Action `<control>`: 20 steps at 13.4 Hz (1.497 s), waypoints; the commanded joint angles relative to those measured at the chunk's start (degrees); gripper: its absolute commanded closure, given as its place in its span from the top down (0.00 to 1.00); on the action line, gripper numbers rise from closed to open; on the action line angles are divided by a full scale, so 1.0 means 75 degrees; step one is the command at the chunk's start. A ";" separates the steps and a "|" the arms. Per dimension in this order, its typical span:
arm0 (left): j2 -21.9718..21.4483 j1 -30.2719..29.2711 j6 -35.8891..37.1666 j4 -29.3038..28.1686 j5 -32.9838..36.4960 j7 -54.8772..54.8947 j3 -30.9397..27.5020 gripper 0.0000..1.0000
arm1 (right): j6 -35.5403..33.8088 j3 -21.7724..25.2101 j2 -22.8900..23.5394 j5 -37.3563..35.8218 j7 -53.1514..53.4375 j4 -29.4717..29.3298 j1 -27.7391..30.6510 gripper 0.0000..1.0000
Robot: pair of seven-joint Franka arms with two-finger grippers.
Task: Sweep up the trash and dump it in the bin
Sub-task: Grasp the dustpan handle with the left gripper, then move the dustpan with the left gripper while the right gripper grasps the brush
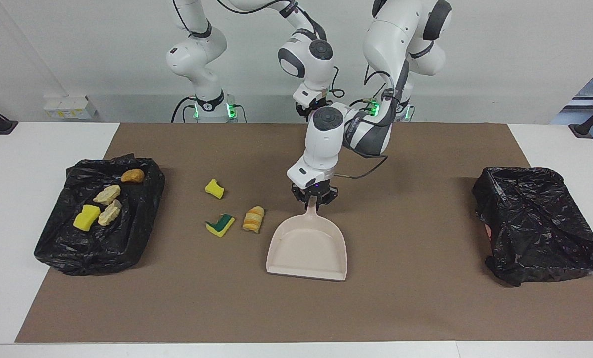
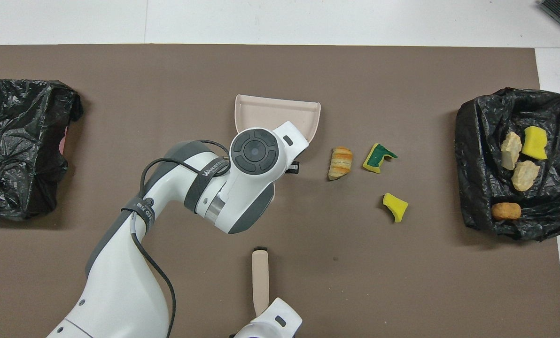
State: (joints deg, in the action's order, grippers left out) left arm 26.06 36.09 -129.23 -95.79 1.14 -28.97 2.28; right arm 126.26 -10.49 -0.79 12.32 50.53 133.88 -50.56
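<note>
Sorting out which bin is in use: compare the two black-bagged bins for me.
The bin at the right arm's end lies open with four scraps in it; the bin at the left arm's end shows no scraps. The first's liner dips inward, the second's bulges up. Both are black-lined, standing on the brown mat.

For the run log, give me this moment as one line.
left gripper: shut on dustpan handle | right gripper: at brush | loose trash: striped roll, two sponge bits | bin: four scraps
</note>
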 commanded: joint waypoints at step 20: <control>-0.1306 -0.0980 0.1715 -0.0855 0.0153 0.8782 -0.0141 0.00 | -0.3148 0.0109 -0.0996 -0.2060 -0.5106 -0.1116 0.5286 0.00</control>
State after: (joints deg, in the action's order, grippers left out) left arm 19.33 28.94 -115.94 -97.81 1.31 33.80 0.83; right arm 102.74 -8.94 -10.84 0.86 16.23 128.05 -14.16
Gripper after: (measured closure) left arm 0.687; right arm 0.749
